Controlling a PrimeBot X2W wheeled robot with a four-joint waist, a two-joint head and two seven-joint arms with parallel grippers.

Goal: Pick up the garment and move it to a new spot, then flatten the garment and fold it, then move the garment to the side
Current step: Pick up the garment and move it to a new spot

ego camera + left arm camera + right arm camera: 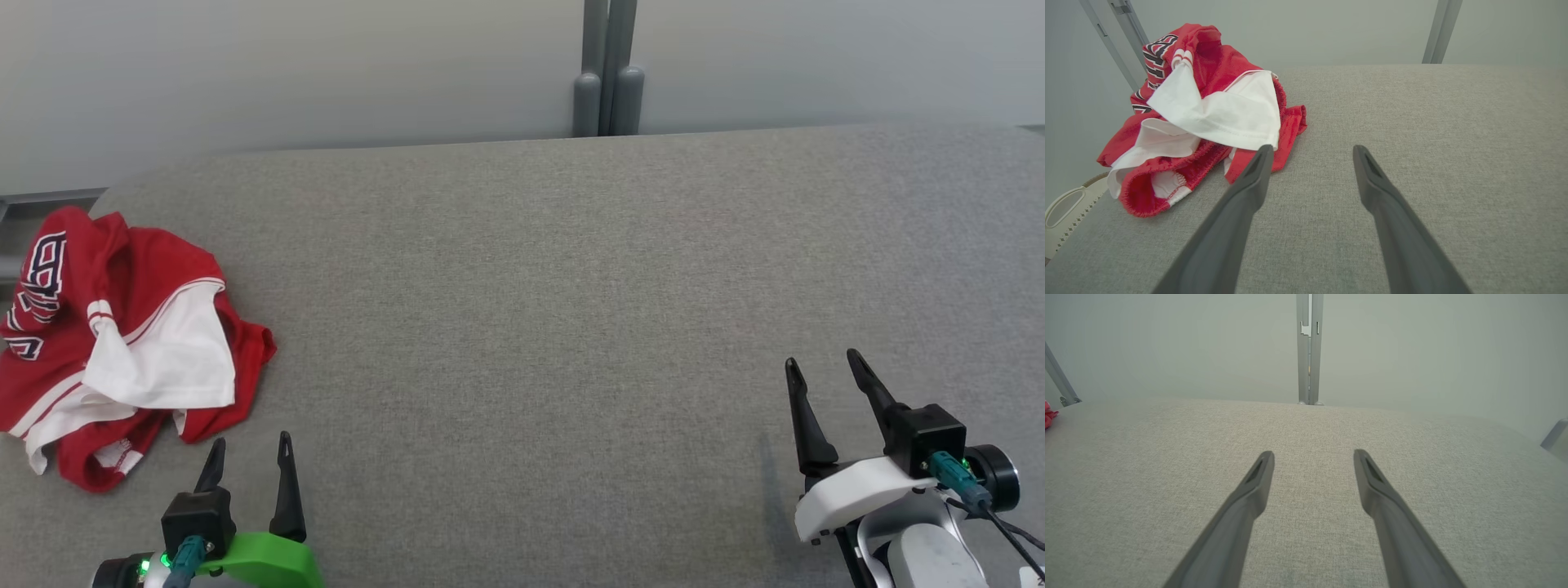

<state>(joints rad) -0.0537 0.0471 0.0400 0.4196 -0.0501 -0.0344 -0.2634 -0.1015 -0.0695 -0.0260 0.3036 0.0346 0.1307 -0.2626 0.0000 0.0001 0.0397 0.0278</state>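
While the garment (131, 343) lies bunched and untouched, you've got both grippers spread wide and empty.

Your left gripper (251, 438) hovers just beside the garment's near hem, fingers aimed past its right-hand edge, a sensible spot, I'd say, for the first pick, since that heap of red cloth with white panels folded over it sits right at the brink of the grey padded surface (531, 327) and has no room to be flattened there. Your right gripper (821, 358) waits well apart from the garment, off to its right, jaws wide. It looks parked there to leave the bare stretch beside the garment free as the new spot.
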